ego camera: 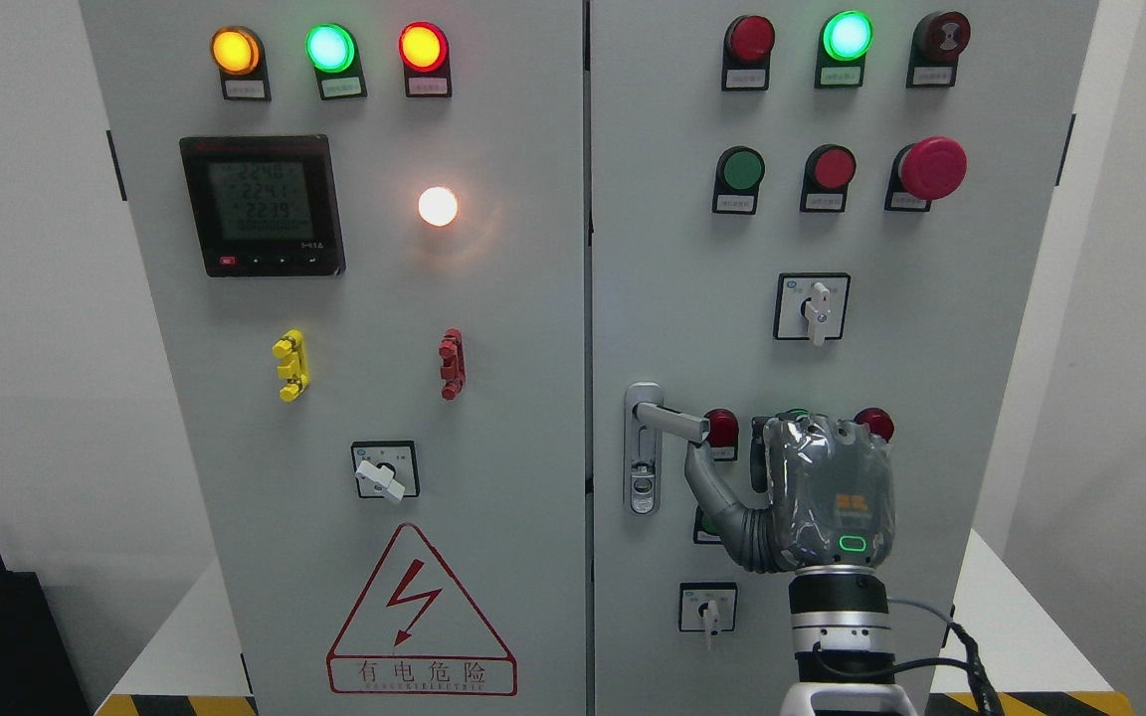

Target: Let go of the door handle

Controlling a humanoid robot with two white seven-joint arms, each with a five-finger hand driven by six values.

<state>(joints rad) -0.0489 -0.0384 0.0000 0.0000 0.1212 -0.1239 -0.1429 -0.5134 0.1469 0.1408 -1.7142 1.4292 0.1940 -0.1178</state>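
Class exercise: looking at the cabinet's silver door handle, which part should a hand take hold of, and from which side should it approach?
Grip the free end of the door handle: its lever sticks out horizontally to the right from the pivot plate. Come from the right and slightly below, where the right hand already is, wrapping fingers around the bar.

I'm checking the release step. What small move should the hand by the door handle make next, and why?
Probably draw the right robot hand straight back from the cabinet. Its thumb sits just under the tip of the door handle, with no finger wrapped around it, so backing off would clear the lever.
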